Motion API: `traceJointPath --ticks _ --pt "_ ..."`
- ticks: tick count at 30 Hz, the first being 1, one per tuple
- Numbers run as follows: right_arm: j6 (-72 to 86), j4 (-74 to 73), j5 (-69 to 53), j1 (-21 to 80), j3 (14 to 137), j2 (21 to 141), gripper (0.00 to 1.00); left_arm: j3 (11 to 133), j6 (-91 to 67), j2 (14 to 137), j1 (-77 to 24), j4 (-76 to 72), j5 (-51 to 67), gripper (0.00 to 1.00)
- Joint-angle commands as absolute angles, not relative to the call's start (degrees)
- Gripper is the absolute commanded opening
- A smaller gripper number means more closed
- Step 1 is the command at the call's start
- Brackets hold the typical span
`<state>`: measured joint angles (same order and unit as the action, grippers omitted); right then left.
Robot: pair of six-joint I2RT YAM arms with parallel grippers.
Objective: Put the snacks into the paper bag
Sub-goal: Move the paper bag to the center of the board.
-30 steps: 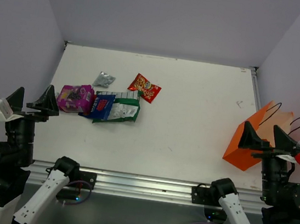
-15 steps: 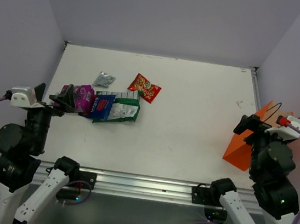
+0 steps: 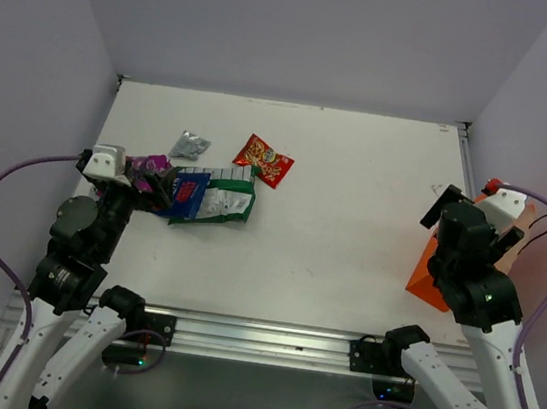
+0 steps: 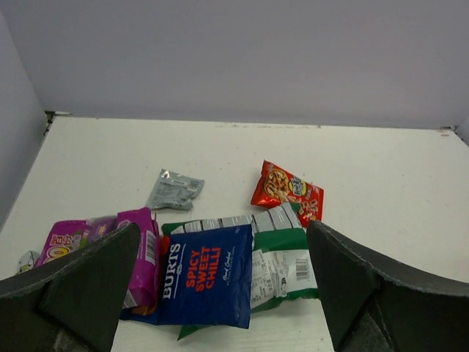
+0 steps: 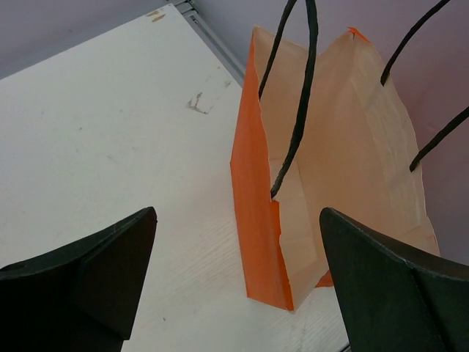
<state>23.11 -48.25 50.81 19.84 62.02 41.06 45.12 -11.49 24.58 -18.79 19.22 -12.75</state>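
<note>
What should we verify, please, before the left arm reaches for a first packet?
1. left fingers open and empty: ok.
2. right fingers open and empty: ok.
3. paper bag mouth open: ok.
4. blue packet clear of neighbours: not ok; it overlaps the magenta packet and the green-and-white packet.
5. silver packet lying apart: ok.
6. red packet clear of the green-and-white packet: cannot tell.

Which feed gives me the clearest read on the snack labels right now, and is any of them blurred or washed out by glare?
Left wrist: the sharpest, with even light and no glare; the dark blue packet has clearly legible print. Top external: evenly lit with only faint shadows, but the labels are too small to read. Right wrist: the paper bag is crisp, its pale inside evenly lit with no glare.
</note>
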Motion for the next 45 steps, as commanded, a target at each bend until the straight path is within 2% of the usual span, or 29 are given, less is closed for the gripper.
traceJointPath --ticks 1,4,12,16,18,22,28,33,35,39,45 --pt "27.1 -44.5 55.9 19.6 62.0 43.5 0.97 41.7 -13.0 25.0 -19.0 13.9 -9.8 1.00" --pt "27.0 -42.8 57.0 18.6 61.5 46.0 0.93 40.2 -13.0 25.8 -19.0 13.4 -9.4 1.00" --pt "23.6 -39.6 54.2 13.2 60.5 49.6 0.92 37.7 -11.9 23.8 -19.0 12.4 -10.8 1.00" --pt "23.4 -36.6 48.3 8.8 58.7 50.0 0.87 37.7 -11.7 23.2 -19.0 12.0 -11.1 1.00" --pt "23.0 -36.2 47.2 7.7 58.4 51.0 0.82 37.6 -11.7 23.2 -19.0 12.2 -11.1 1.00" --pt "21.4 -34.9 43.8 7.5 58.7 52.3 0.62 37.4 -11.7 23.5 -19.0 12.3 -10.9 1.00" --pt "17.1 -34.0 37.7 7.5 60.9 53.7 0.26 37.5 -11.6 23.2 -19.0 12.2 -11.0 1.00" --pt "13.0 -34.7 23.1 7.6 64.0 57.4 0.00 37.7 -11.7 23.8 -19.0 12.0 -10.5 1.00" --pt "11.9 -34.4 13.9 7.6 64.5 57.9 0.00 37.7 -11.7 24.0 -19.1 12.0 -10.5 1.00" --pt "11.5 -32.2 4.7 9.4 65.1 58.0 0.00 37.7 -11.7 23.8 -19.0 12.1 -10.5 1.00" --pt "11.1 -29.4 2.5 16.9 66.1 59.7 0.00 37.8 -11.8 24.0 -19.0 11.9 -10.5 1.00"
